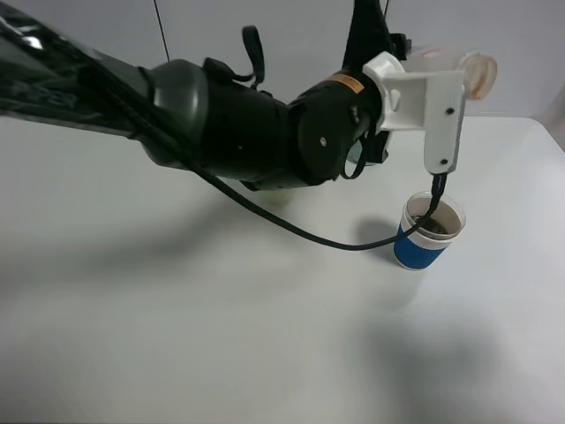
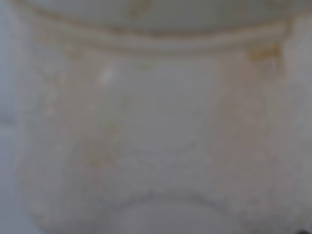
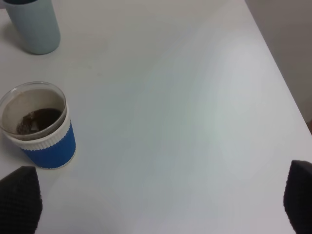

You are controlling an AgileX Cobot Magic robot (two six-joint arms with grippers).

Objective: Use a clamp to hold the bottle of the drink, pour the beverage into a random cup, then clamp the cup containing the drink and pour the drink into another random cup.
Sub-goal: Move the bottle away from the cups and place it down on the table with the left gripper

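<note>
The left gripper [image 1: 434,88] is clamped on the bottle [image 1: 455,66], which is tipped on its side above the blue-banded cup [image 1: 428,231] toward the bench's [image 1: 177,336] right edge. The right gripper [image 3: 158,202] hangs fully spread and empty. The cup looks light, thin-walled and probably squashable, so it should be taken gently around the blue band and kept upright. Whitish and translucent above the band, it holds a shallow pool of dark brown beverage [image 3: 38,121].

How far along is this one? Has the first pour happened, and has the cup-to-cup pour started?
Done: brown beverage sits in the blue-banded cup. In hand: the left tool is shut on the bottle, held up in the air. Left: the right tool is open and empty; the blue-banded cup is not yet clamped or poured into the teal cup.
</note>
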